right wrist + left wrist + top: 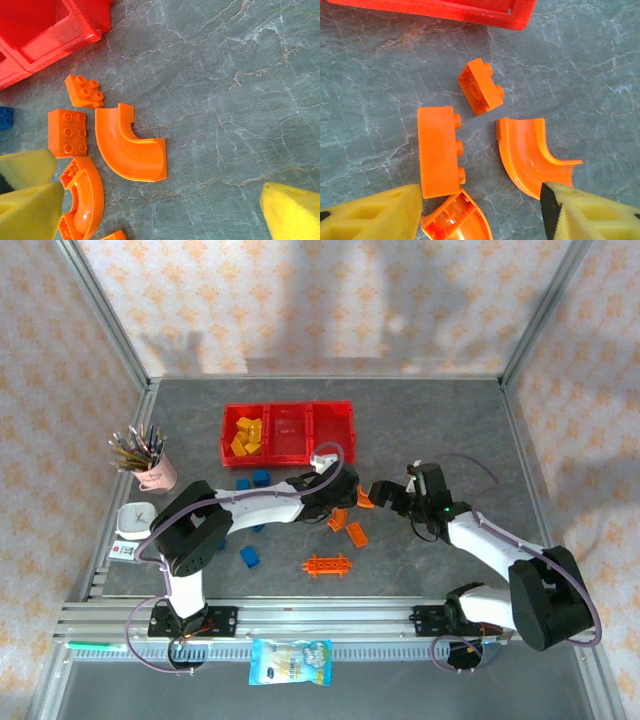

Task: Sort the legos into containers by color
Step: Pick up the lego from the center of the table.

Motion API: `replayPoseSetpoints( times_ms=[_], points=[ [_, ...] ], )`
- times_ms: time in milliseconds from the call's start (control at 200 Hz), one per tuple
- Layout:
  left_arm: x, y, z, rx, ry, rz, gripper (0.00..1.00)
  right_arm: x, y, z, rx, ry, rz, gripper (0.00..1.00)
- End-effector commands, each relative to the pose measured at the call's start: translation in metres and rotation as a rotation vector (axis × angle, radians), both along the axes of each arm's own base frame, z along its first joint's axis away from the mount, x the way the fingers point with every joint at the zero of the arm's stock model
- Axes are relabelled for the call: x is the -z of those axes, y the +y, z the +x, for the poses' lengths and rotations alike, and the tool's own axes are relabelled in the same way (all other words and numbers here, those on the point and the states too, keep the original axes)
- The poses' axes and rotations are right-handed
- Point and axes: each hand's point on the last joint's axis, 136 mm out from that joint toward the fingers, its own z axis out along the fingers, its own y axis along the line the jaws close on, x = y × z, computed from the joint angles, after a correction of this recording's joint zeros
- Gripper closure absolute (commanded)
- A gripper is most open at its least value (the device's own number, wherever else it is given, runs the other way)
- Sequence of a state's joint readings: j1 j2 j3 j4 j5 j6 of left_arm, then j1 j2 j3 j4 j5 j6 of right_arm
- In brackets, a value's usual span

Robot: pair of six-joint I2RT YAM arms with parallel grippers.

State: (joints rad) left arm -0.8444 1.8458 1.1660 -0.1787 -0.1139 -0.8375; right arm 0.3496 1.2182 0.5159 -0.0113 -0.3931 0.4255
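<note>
Orange legos [347,525] sit loose mid-table [450,430], 6 o'clock off the right end of the containers [288,432]: small brick [481,92], long block [439,150], wide curved piece [530,155], arch piece [457,220]. Yellow bricks [247,435] are in the left bin. Blue bricks [261,478] lie at 9 o'clock of the cluster, ladder plate [328,565] at 6. Left gripper [480,200] is over the cluster, fingers spread, arch piece between them. Right gripper [162,187] is at 3 o'clock, spread wide over the same pieces

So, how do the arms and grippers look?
Both the left arm and right arm have white links and black joints, with thin grey-purple cables looping alongside. A green light glows on the right. The left fingers and right fingers are yellow and blocky.
</note>
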Motion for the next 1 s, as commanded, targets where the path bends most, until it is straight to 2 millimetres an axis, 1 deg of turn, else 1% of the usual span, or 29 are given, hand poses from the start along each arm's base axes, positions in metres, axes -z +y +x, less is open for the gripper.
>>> replayPoseSetpoints(
  times_ms=[0, 70, 150, 185, 190, 200, 270, 405, 470, 591, 736, 811, 906, 961, 991, 996],
  points=[
    [0.001, 0.012, 0.012, -0.056, -0.031, 0.083, 0.37, 0.000, -0.001, 0.001, -0.007, -0.015, 0.004, 0.00],
    [0.002, 0.017, 0.015, -0.078, -0.042, 0.104, 0.39, 0.000, 0.000, 0.002, -0.008, -0.016, 0.007, 0.00],
    [0.008, 0.016, 0.018, -0.074, -0.038, 0.095, 0.40, 0.001, 0.000, 0.002, -0.009, -0.014, 0.010, 0.00],
    [0.006, 0.016, 0.019, -0.074, -0.031, 0.088, 0.41, 0.000, 0.000, 0.003, -0.010, -0.016, 0.012, 0.00],
    [0.012, 0.017, 0.019, -0.074, -0.021, 0.099, 0.41, 0.000, 0.000, 0.002, -0.010, -0.015, 0.012, 0.00],
    [0.017, 0.017, 0.019, -0.075, -0.013, 0.109, 0.41, 0.000, 0.000, 0.003, -0.009, -0.016, 0.012, 0.00],
    [0.023, 0.021, 0.022, -0.090, -0.004, 0.138, 0.43, 0.001, 0.001, 0.003, -0.010, -0.012, 0.011, 0.00],
    [0.027, 0.014, 0.027, -0.067, -0.006, 0.109, 0.48, 0.001, 0.002, 0.003, -0.014, -0.012, 0.016, 0.00],
    [0.033, 0.016, 0.029, -0.073, 0.006, 0.128, 0.50, 0.001, 0.002, 0.003, -0.014, -0.009, 0.016, 0.00],
    [0.037, 0.018, 0.031, -0.072, 0.005, 0.125, 0.59, 0.002, 0.002, 0.003, -0.014, -0.008, 0.015, 0.00],
    [0.036, 0.021, 0.033, -0.076, 0.003, 0.127, 0.68, 0.001, 0.003, 0.002, -0.018, -0.007, 0.018, 0.00],
    [0.033, 0.021, 0.032, -0.077, -0.007, 0.113, 0.73, -0.001, 0.004, 0.003, -0.028, -0.012, 0.024, 0.00],
    [0.024, 0.022, 0.030, -0.076, -0.023, 0.080, 0.80, -0.009, 0.007, 0.005, -0.045, -0.032, 0.026, 0.00],
    [0.018, 0.023, 0.028, -0.077, -0.031, 0.068, 0.82, -0.015, 0.009, 0.006, -0.061, -0.047, 0.033, 0.00],
    [0.020, 0.025, 0.026, -0.077, -0.028, 0.072, 0.82, -0.018, 0.012, 0.006, -0.076, -0.055, 0.042, 0.00],
    [0.015, 0.025, 0.027, -0.077, -0.036, 0.064, 0.82, -0.019, 0.012, 0.006, -0.077, -0.055, 0.043, 0.00]
  ],
)
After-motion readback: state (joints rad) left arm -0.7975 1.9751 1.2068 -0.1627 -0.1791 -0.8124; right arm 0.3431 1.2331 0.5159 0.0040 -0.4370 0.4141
